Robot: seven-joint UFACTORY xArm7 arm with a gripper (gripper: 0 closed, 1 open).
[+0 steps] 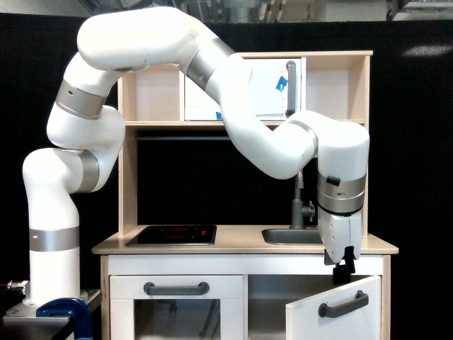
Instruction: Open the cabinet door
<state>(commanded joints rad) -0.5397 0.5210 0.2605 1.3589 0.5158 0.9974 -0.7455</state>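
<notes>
Cabinet door (333,315) ajar below the sink (290,236).
The gripper (342,270) hangs just above the door's grey handle (343,304), apart from it; whether its fingers are parted is unclear.

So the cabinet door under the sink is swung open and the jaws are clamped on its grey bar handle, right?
Not quite. The cabinet door is swung open, but the exterior view shows the gripper above the door's top edge, clear of the grey bar handle, not clamped on it.
</notes>
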